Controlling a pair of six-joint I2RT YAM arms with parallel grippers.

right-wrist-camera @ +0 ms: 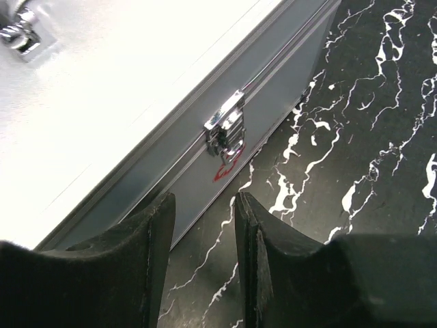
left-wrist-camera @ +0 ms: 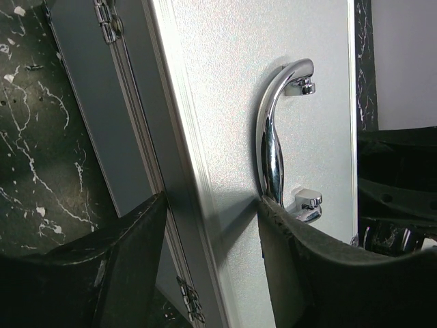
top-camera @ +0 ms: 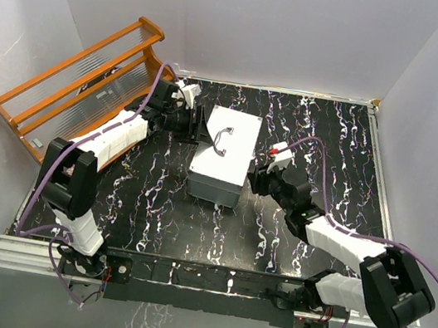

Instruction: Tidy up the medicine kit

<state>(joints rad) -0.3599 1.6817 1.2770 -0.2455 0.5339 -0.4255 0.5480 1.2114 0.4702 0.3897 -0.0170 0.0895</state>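
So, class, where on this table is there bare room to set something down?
Bare: the strip of table between the box and the arm bases, and the far right corner. Crowded: both sides of the box, where the left gripper and right gripper sit close, and the left rear by the wooden rack.

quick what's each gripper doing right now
left gripper: open, straddling an edge of the box
right gripper: open, empty, by the latch
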